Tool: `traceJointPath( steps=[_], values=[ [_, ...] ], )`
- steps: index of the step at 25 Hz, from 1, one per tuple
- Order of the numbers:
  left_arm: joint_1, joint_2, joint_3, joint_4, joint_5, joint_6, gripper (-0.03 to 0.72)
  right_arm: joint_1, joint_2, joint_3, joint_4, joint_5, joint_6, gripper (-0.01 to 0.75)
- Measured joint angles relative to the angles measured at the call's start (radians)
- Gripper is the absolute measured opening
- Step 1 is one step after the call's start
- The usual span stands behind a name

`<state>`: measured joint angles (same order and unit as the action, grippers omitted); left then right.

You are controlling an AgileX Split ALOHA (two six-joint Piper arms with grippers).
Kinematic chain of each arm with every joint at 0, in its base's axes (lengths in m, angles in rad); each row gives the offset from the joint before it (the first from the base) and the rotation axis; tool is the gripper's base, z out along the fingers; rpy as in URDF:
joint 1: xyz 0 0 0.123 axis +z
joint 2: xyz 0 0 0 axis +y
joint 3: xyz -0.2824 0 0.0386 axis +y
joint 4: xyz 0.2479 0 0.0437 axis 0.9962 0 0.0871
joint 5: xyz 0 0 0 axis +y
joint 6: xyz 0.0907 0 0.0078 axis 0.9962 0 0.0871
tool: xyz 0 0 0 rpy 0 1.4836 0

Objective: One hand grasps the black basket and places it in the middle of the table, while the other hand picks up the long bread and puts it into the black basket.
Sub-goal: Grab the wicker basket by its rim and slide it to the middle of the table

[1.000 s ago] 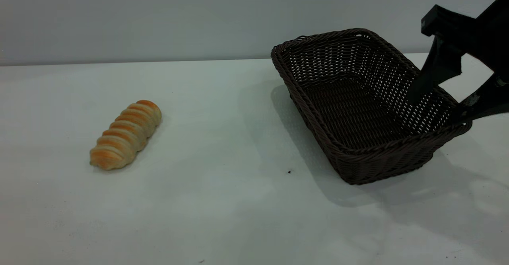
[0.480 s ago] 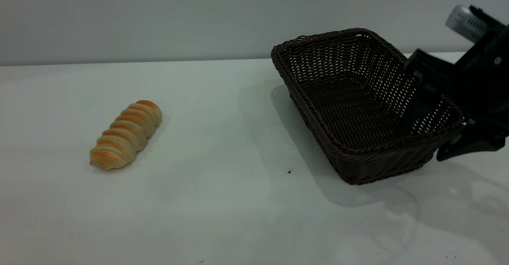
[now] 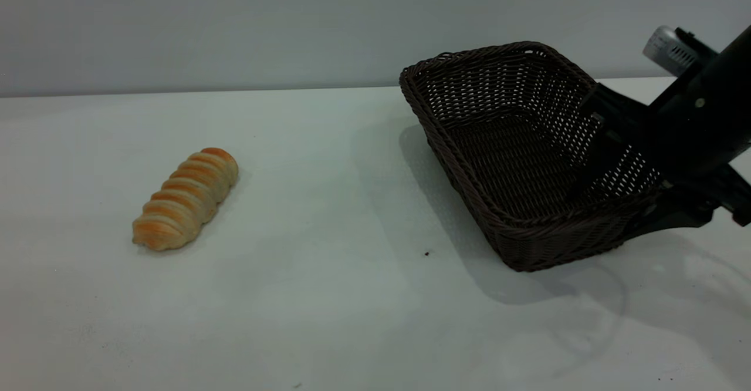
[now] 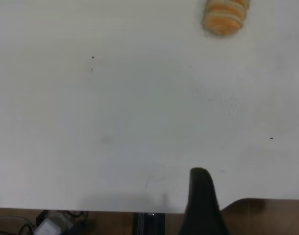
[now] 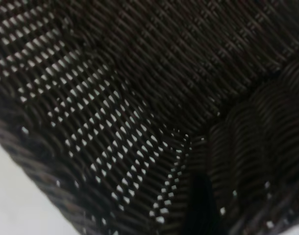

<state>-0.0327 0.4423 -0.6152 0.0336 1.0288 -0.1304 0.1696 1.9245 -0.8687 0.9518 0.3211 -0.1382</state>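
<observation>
1. My right pincer (image 3: 631, 182) straddles the right-hand wall of the black basket (image 3: 516, 162): one finger reaches down inside, the other sits outside against the wicker. It has not yet clamped on the rim.
2. The basket stands on the worktop (image 3: 328, 297) at the right side, toward the back.
3. My right wrist view is filled with dark weave (image 5: 139, 98) at very close range.
4. The long bread (image 3: 186, 198) lies on the worktop at the left, well apart from the basket, angled with one end nearer me.
5. My left pincer (image 4: 203, 200) hangs near the worktop's edge, far from the bread (image 4: 225, 15); only one finger shows, so I cannot tell its spread.
</observation>
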Motion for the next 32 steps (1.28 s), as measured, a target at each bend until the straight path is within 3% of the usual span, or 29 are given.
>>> traceJointPath(
  steps=[10,13,18,20,28,32],
  values=[
    [0.000,0.000,0.000,0.000,0.024,0.000,0.577,0.000,0.141,-0.112,0.035,-0.048,0.000,0.531],
    [0.000,0.000,0.000,0.000,0.032,0.000,0.577,0.000,0.145,-0.114,0.038,-0.104,0.002,0.437],
    [0.000,0.000,0.000,0.000,0.053,0.000,0.577,0.000,0.147,-0.121,0.060,-0.155,0.017,0.149],
    [0.000,0.000,0.000,0.000,0.054,-0.001,0.577,0.000,0.147,-0.124,0.044,-0.161,-0.001,0.088],
    [0.000,0.000,0.000,0.000,0.054,-0.001,0.577,0.001,0.112,-0.126,-0.039,-0.105,-0.082,0.089],
    [0.000,0.000,0.000,0.000,0.055,-0.001,0.577,0.000,0.096,-0.185,-0.160,0.035,-0.105,0.089]
  ],
)
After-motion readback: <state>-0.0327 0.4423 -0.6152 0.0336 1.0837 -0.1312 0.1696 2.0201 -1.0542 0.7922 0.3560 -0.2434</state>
